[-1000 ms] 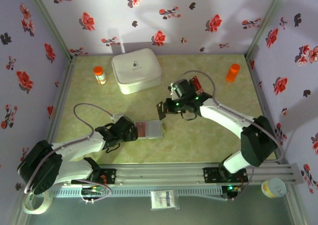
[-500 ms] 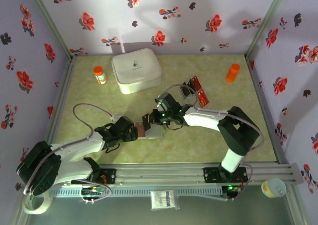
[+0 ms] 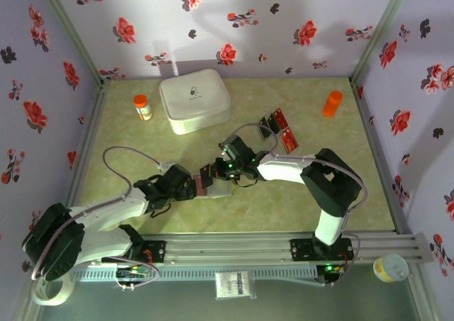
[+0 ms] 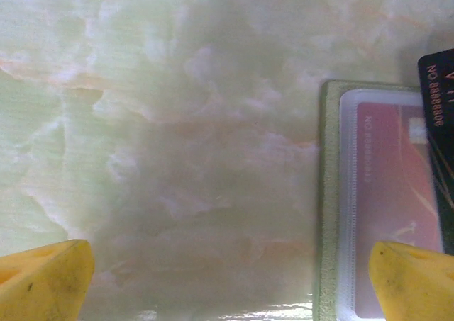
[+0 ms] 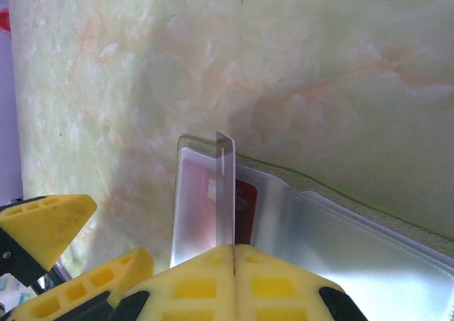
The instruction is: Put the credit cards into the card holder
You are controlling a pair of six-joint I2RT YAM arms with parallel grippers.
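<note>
Right gripper (image 5: 233, 254) pinched shut on a black card (image 4: 438, 122), card edge-on over the holder (image 4: 328, 193), left gripper (image 4: 233, 275) spread wide and empty at its left edge, holder flat on the surface (image 3: 298, 200) at lower centre, spare cards (image 3: 281, 130) upper right of it.

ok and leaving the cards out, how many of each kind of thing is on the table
orange bottles: 2
white rounded box: 1
olive-green card holder: 1
total: 4
</note>
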